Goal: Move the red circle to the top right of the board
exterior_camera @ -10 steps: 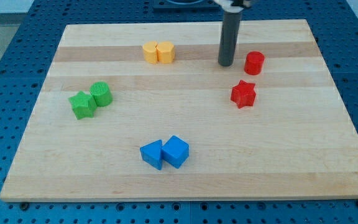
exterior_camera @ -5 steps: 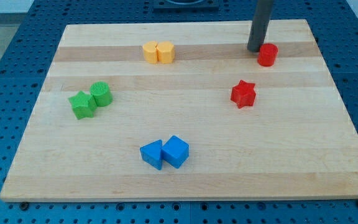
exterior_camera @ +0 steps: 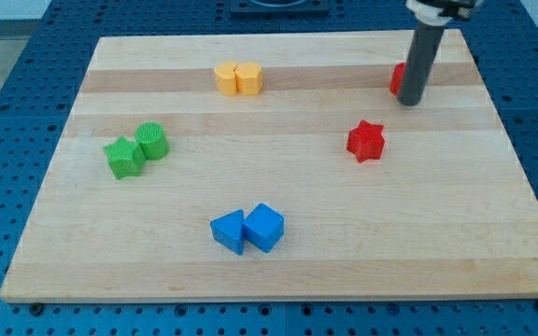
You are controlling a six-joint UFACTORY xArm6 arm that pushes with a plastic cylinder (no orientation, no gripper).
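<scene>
The red circle (exterior_camera: 396, 79) sits near the board's top right and is mostly hidden behind my rod; only its left edge shows. My tip (exterior_camera: 411, 103) rests on the board just below and right of that block, close against it. A red star (exterior_camera: 365, 141) lies below and to the left of my tip, well apart from it.
Two yellow blocks (exterior_camera: 238, 78) sit together at the top centre. A green star (exterior_camera: 123, 157) and a green cylinder (exterior_camera: 152, 140) touch at the left. A blue triangle (exterior_camera: 229, 231) and a blue cube (exterior_camera: 264, 227) touch at the bottom centre. The wooden board (exterior_camera: 493, 187) lies on a blue pegboard.
The red circle slid up and right as the rod pushed it. The rod then moved from the circle's upper left to in front of it, now covering most of it.
</scene>
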